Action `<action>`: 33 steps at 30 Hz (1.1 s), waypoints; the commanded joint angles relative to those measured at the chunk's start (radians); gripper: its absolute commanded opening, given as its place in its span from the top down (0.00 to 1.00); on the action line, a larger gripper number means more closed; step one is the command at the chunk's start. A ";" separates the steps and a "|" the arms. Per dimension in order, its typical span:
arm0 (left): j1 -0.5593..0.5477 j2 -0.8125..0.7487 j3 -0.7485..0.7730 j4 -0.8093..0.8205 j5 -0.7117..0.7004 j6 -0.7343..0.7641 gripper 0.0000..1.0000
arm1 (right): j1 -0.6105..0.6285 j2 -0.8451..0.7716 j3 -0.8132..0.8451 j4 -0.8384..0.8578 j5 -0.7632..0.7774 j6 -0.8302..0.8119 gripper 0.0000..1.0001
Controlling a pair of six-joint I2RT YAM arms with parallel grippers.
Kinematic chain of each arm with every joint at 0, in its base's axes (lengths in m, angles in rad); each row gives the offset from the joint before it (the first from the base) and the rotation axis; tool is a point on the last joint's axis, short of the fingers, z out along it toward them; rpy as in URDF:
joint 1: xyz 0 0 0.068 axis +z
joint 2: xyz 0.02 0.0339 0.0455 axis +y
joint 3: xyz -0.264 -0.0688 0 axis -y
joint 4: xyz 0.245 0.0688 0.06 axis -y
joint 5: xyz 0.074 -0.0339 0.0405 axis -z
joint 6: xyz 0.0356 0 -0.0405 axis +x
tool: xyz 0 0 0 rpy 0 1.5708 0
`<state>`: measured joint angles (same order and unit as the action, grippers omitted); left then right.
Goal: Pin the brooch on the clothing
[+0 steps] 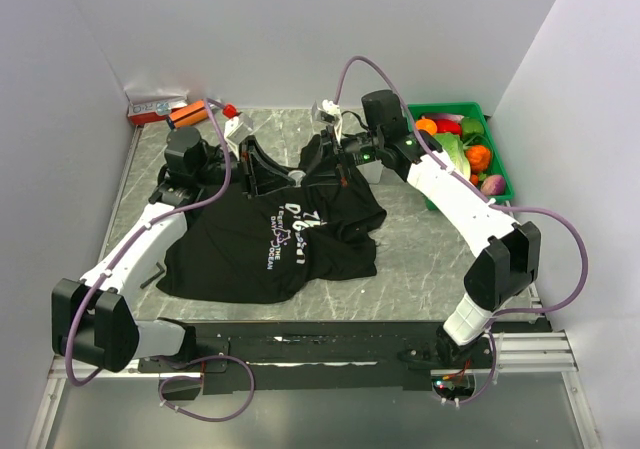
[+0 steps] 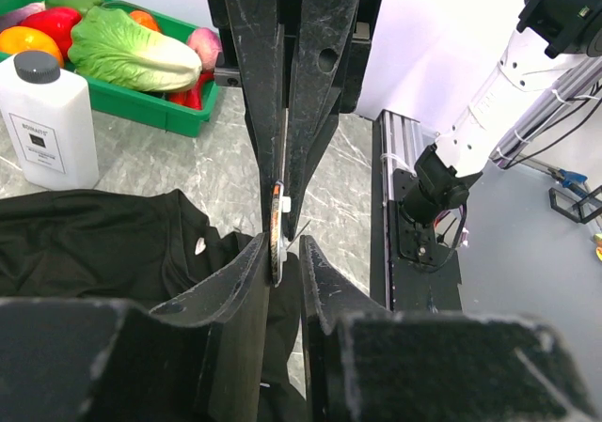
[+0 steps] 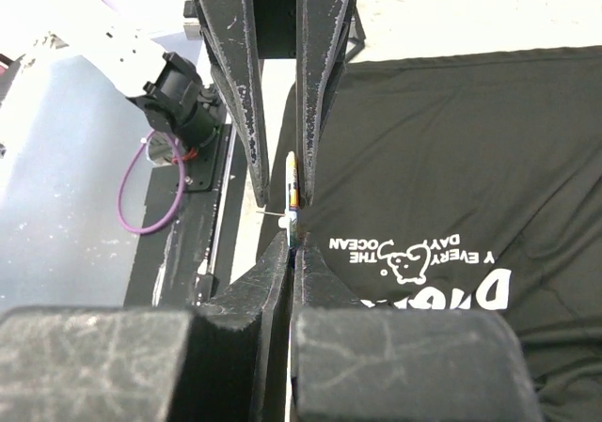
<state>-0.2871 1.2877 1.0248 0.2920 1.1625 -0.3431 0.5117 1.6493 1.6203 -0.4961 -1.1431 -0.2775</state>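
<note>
The right gripper (image 3: 293, 249), close to its wrist camera, has its two black fingers pressed together on the lower edge of the brooch (image 3: 293, 196). The brooch is a thin disc seen edge-on, with a fine pin sticking out sideways. The left gripper (image 2: 282, 253) faces it tip to tip, fingers spread, with the brooch in the gap. The disc lies against one of these fingers and the other stands a little off it.

The brooch is held on edge over the far edge of the shirt (image 1: 262, 259); the pin is well clear of the cloth. The shirt is black and lies rumpled on the middle of the grey marbled table (image 1: 430, 259), its white lettering and small graphic facing up.

In the top view both arms reach in from the near edge and meet at the shirt's far side, the left arm from the left and the right arm curving in from the right. A white bottle (image 2: 47, 121) stands near the shirt's far side. A green bin (image 1: 447, 108) of toy vegetables sits in the far right corner.
</note>
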 commanded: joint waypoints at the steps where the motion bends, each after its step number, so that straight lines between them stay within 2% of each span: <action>1: -0.018 0.002 0.017 0.042 0.046 -0.007 0.77 | -0.004 -0.045 -0.011 0.067 0.002 0.037 1.00; 4: -0.027 0.009 0.035 -0.011 0.052 0.038 0.77 | -0.004 -0.040 -0.013 0.093 0.000 0.064 1.00; 15: -0.041 0.016 0.041 -0.025 0.042 0.067 0.77 | -0.007 -0.037 -0.022 0.125 -0.006 0.103 1.00; 33: -0.044 0.028 0.040 -0.040 -0.067 0.067 0.88 | 0.011 -0.057 -0.007 0.073 0.005 0.032 1.00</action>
<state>-0.3122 1.3064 1.0321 0.2596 1.1179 -0.2897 0.5060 1.6493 1.5967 -0.4507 -1.1431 -0.2085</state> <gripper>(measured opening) 0.131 0.022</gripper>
